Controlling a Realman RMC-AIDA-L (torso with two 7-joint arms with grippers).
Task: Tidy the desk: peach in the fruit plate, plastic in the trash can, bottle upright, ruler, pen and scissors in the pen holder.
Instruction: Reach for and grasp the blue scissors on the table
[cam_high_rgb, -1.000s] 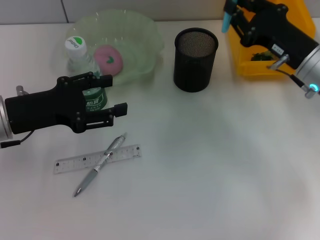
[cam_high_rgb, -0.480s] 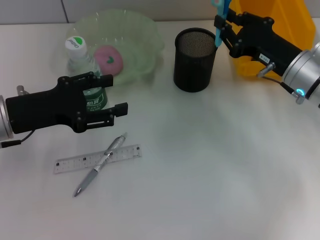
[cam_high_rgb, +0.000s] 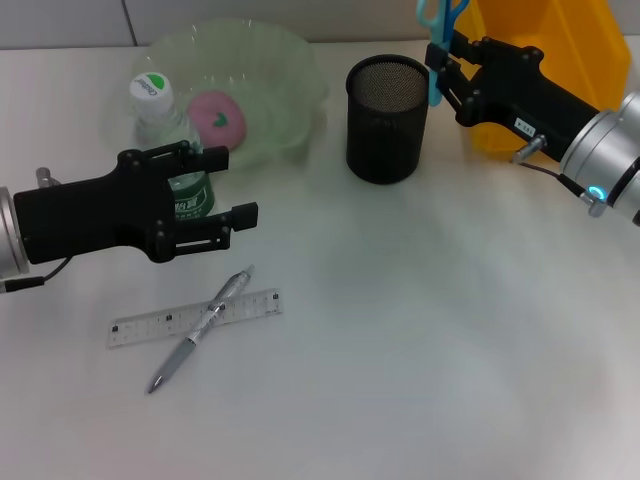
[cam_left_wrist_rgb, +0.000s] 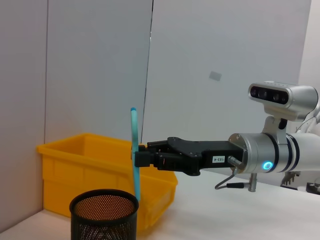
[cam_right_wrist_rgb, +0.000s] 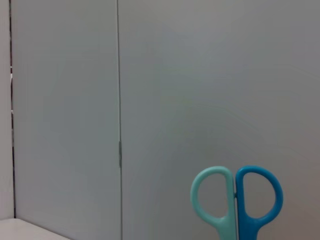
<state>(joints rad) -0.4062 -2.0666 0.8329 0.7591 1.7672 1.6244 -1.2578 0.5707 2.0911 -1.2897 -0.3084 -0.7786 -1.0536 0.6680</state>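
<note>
While the left gripper (cam_high_rgb: 215, 195) hovers with its jaws apart just in front of the bottle (cam_high_rgb: 172, 140), which already stands upright beside the fruit plate (cam_high_rgb: 290, 70), the right gripper (cam_high_rgb: 438, 68) has done the moving. A second ago it was higher up beside the pen holder; now it has come down so that the scissors (cam_high_rgb: 437, 45) clamped in its jaws hang blades down at the far rim of the pen holder (cam_high_rgb: 388, 118). The left wrist view shows the blades (cam_left_wrist_rgb: 135, 160) reaching to just above the mesh rim, handles up, and not yet inside. My judgement is that the scissors are nearly delivered: a short shift over the opening, a lowering, then release.

The peach (cam_high_rgb: 217, 118) already lies in the fruit plate, held by neither pair of jaws. The pen (cam_high_rgb: 200, 330) and ruler (cam_high_rgb: 195, 317) lie crossed on the desk (cam_high_rgb: 420, 330), just beyond the left jaws toward the robot, and are still to be put away.
</note>
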